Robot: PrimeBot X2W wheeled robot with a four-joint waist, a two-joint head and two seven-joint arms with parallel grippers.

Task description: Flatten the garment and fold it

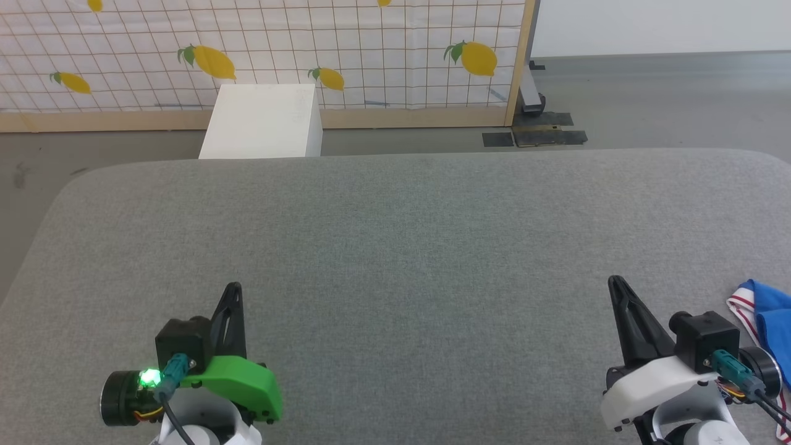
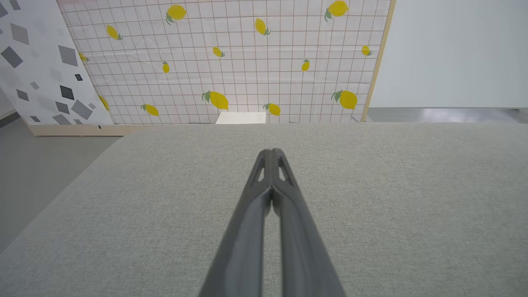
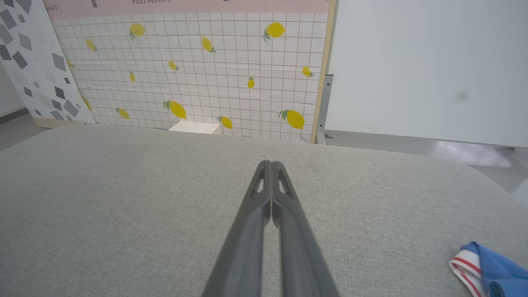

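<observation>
**Head view.** One garment [image 1: 769, 318], blue with red-striped white trim, lies bunched on the grey padded table [image 1: 395, 235] at the right edge, beside the right gripper [image 1: 615, 284]. The frame edge and that arm's wrist hide most of it, so its long axis cannot be told. Right gripper and left gripper [image 1: 233, 289]: fingers pressed together, holding nothing.

**Left wrist view.** Two fingers meet at their tips above the table.

**Right wrist view.** The two fingers are likewise together. A garment corner, cropped, is at lower right.
</observation>
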